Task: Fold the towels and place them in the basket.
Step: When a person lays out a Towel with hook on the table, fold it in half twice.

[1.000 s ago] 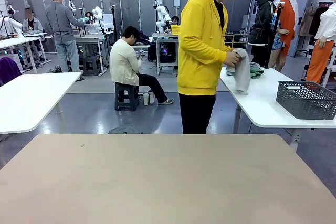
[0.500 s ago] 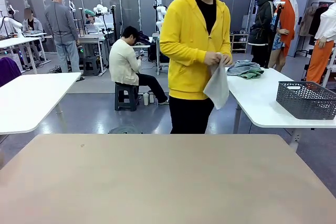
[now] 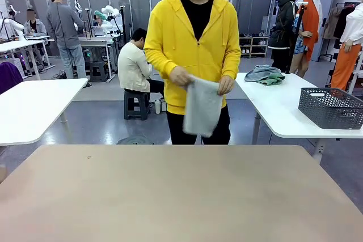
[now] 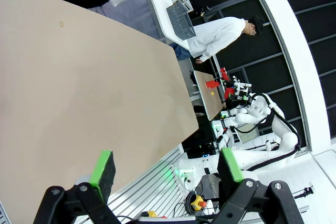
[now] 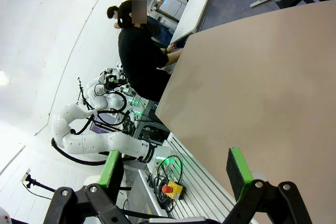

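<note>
1. L gripper (image 4: pixel 165 165) & R gripper (image 5: pixel 174 165): jaws seen wide apart, nothing held.
2. Grey towel (image 3: pixel 201 106) is now held up in both hands by person (image 3: pixel 193 38) at table's (image 3: pixel 181 196) far edge, centre; earlier it was held further right.
3. Towel pile (image 3: pixel 265 75) & basket (image 3: pixel 332 107) left unmoved, far right.

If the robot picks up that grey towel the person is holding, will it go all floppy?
Probably floppy: the grey towel hangs limp from the person's hands. It looks light, since a loose pinch holds it. Being cloth, it should not roll or break.
</note>
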### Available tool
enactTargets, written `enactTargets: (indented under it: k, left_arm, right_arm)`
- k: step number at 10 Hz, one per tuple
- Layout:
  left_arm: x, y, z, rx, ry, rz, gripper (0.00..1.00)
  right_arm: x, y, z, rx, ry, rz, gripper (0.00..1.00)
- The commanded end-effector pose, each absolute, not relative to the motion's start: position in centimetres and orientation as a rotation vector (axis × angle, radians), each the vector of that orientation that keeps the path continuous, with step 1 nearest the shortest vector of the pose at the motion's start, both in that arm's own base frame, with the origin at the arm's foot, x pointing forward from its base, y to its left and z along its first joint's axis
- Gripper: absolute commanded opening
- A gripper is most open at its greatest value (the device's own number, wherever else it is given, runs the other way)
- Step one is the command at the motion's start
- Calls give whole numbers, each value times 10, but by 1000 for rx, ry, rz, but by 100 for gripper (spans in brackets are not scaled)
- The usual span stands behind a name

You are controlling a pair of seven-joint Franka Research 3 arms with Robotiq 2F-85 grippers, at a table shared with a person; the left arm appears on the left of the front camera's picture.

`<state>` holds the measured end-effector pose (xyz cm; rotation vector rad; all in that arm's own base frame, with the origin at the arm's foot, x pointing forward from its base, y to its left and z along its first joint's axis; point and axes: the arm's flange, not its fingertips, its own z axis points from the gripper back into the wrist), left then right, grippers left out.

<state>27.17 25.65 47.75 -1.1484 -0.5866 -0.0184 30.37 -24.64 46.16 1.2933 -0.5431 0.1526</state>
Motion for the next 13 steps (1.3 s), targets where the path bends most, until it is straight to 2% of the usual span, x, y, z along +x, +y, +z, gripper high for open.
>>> enactTargets:
  k: [1, 13]
  left_arm:
    - [270, 257, 477, -1158, -600, -42, 100]
    - [270, 257, 477, -1158, -600, -42, 100]
  right_arm:
    - [305, -247, 462, 1300, -565, 167, 100]
    - [305, -247, 462, 1300, -565, 167, 100]
